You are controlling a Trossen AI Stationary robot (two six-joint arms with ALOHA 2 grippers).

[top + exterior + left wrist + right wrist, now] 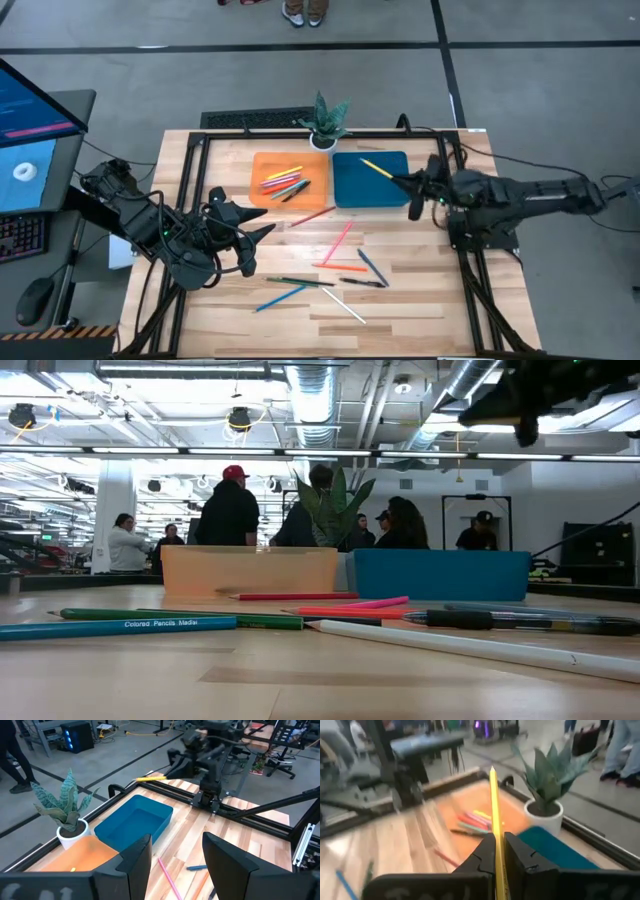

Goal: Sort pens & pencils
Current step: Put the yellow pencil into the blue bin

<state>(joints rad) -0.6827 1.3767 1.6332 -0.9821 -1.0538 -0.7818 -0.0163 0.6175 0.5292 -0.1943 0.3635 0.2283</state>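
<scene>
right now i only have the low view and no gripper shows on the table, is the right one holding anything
Observer: Yes, the right gripper is shut on a yellow pencil, held above the blue tray.
Operator: anything in that tray yet
Observer: Nothing shows inside it in the left wrist view.
Operator: and the orange one
Observer: The orange tray holds a small bunch of coloured pens.
Operator: where's the left arm
Observer: The left gripper waits open over the table's left side, away from the loose pencils.
</scene>
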